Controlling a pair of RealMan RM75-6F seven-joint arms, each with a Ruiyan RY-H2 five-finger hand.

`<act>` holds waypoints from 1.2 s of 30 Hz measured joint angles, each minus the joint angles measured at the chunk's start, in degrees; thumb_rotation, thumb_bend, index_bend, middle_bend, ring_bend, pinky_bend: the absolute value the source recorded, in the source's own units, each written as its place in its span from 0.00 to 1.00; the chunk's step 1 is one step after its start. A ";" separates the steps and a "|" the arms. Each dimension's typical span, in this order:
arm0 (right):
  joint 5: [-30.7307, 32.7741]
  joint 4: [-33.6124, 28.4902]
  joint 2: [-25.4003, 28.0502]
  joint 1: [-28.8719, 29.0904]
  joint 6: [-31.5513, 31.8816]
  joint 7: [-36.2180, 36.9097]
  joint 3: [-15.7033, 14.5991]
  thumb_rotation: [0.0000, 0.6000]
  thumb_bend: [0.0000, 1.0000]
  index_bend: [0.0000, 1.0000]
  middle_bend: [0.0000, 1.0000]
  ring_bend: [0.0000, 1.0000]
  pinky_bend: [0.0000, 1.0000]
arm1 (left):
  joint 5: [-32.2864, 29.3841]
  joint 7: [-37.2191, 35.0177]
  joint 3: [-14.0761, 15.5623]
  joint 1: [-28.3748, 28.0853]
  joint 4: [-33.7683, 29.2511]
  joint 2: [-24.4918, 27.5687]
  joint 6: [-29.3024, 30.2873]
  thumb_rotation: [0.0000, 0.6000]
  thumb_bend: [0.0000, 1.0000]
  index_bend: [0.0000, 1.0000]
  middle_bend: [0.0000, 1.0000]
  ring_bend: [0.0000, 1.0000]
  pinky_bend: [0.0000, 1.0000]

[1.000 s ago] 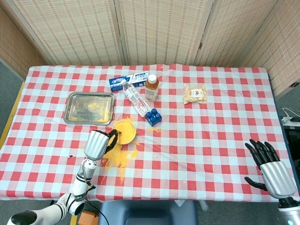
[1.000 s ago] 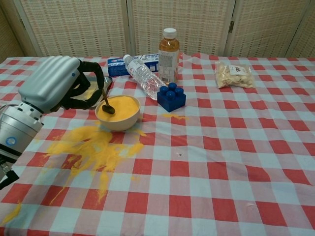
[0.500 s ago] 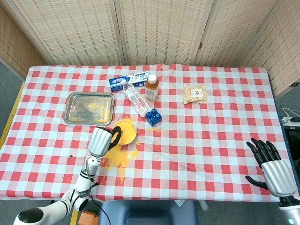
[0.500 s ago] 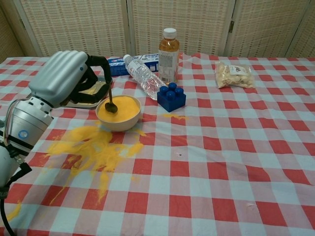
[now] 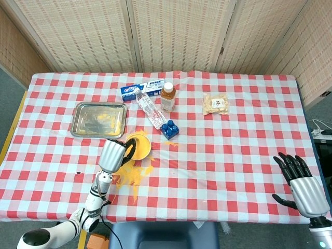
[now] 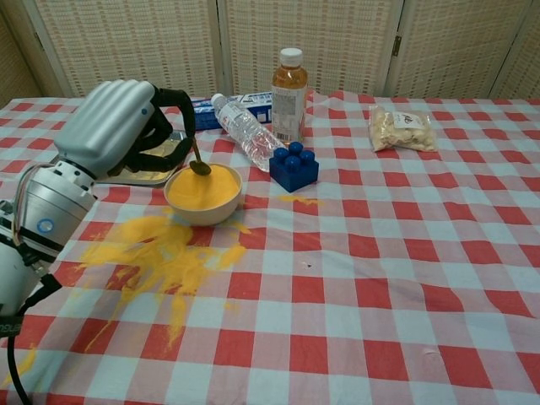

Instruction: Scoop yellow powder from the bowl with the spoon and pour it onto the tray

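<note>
Worktop (image 5: 238, 140): covered with a red-and-white checked cloth; carries everything below.
Spilled powder (image 6: 156, 253): wide yellow patch on the cloth just in front of the bowl, toward the robot.
Tray (image 5: 98, 119): metal, near the far left side of the worktop, with a thin dusting of yellow powder on it; just beyond the bowl and the left hand.
Left hand (image 6: 118, 126): fingers curled around the spoon handle, holding it beside the bowl.
Right hand (image 5: 302, 187): at the near right edge of the worktop, fingers spread, holding nothing.
Bowl (image 6: 202, 192): full of yellow powder, between the tray and the blue block.
Water bottle (image 6: 240, 126): clear, lying on its side behind the bowl.
Juice bottle (image 6: 289, 84): upright, just beside the water bottle.
Box (image 5: 142, 89): blue and white, flat behind both bottles.
Snack bag (image 6: 403, 128): far right, well apart from the rest.
Blue block (image 6: 294, 169): just right of the bowl.
Spoon (image 6: 199, 164): dark, tip down at the bowl's far rim, over the powder.
</note>
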 measured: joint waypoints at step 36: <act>-2.30 0.00 -0.14 -0.75 1.72 -0.43 -0.76 1.00 0.00 0.00 0.00 0.00 0.00 | 0.66 8.04 4.11 6.51 -23.25 9.46 -0.60 1.00 0.68 0.86 1.00 1.00 1.00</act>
